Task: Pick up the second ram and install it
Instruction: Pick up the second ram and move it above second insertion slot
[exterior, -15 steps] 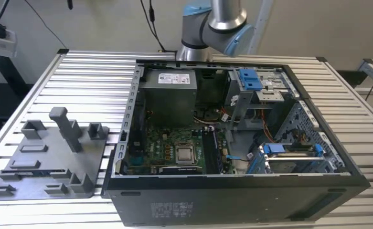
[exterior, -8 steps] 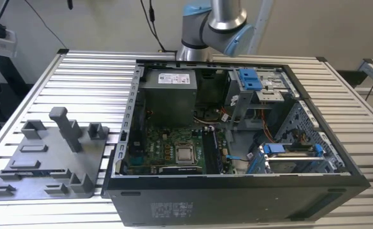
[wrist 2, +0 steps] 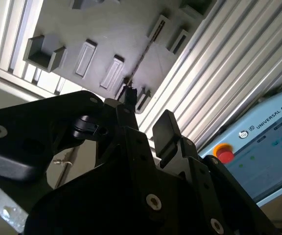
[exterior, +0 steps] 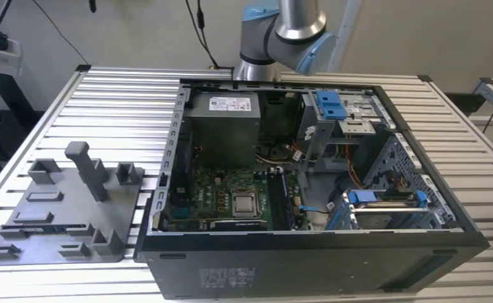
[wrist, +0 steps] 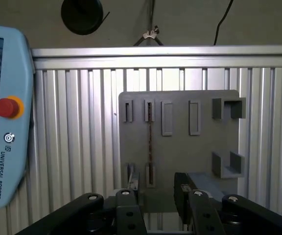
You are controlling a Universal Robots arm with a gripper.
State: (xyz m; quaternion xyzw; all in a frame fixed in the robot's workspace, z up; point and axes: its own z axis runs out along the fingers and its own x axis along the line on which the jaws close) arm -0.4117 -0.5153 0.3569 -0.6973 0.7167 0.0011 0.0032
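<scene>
Gripper [wrist: 156,183] above grey tray [wrist: 182,152] — slatted table [wrist: 72,147]

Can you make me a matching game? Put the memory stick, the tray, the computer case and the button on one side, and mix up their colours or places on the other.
Things:
1 memory stick
2 tray
3 computer case
4 button

Clues:
A red
B black, open, with parts inside
C thin, dark, standing on edge in the tray's slots
D grey, with slots and blocks

Pairs: 1-C, 2-D, 3-B, 4-A
</scene>
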